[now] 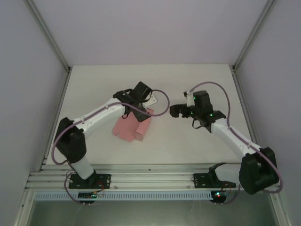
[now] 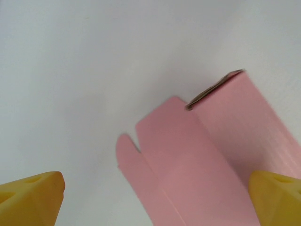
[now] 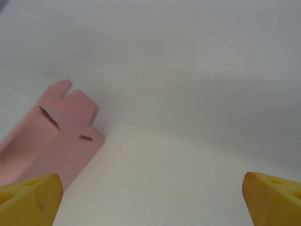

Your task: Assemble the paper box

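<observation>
Two arms, one job. From the top camera, the paper box (image 1: 131, 127) lies on the white table (image 1: 94, 84), left of centre, a pink, partly folded piece. The left gripper (image 1: 136, 112) hangs right over its far end. The right gripper (image 1: 175, 111) sits well apart, off to the right above bare table.

On the left wrist camera, the yellow fingertips (image 2: 30, 197) are spread wide with nothing held. The box (image 2: 197, 160) lies beneath, its rounded tabs pointing away and one seam lifted open.

The right wrist camera tells the same story: fingers (image 3: 275, 197) wide apart and empty, with the box (image 3: 56, 136) off at the left, slots showing in its flaps.

Now the danger. The card looks thin and the table smooth. If the left arm pushes down with nothing bracing the other side, the box could skid away. A hard pinch could crush a crease or flatten that lifted seam.
</observation>
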`<state>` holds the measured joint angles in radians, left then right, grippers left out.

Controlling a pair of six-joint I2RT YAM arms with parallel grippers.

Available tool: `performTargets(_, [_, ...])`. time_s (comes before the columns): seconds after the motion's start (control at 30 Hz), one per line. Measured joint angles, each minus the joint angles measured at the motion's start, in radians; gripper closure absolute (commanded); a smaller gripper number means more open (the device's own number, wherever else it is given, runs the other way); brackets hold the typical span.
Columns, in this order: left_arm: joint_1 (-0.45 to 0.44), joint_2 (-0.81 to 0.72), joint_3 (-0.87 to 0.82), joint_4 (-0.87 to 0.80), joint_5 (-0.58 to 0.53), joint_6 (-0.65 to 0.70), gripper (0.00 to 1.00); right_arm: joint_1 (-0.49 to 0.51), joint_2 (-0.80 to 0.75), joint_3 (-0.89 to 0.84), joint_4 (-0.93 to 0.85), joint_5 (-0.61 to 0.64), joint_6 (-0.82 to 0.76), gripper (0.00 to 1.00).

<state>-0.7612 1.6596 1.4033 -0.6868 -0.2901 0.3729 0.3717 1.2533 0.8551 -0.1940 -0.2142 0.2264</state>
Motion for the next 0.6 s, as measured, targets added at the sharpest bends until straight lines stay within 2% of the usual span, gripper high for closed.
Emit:
performTargets(0.17, [0.005,-0.183,-0.168,0.099,-0.130,-0.211,0.00,0.096,0.183,0.265,-0.116,0.042,-0.031,0.01])
performTargets(0.23, [0.019,-0.276,-0.224,0.119,-0.147,-0.300,0.00,0.134,0.264,0.374,-0.173,0.059,-0.038,0.03])
performTargets(0.43, [0.119,-0.557,-0.405,0.177,-0.148,-0.547,0.00,0.245,0.565,0.778,-0.449,0.171,-0.052,0.08])
performTargets(0.6, [0.232,-0.663,-0.546,0.187,-0.121,-0.675,0.00,0.314,0.772,1.019,-0.671,0.248,-0.051,0.12])
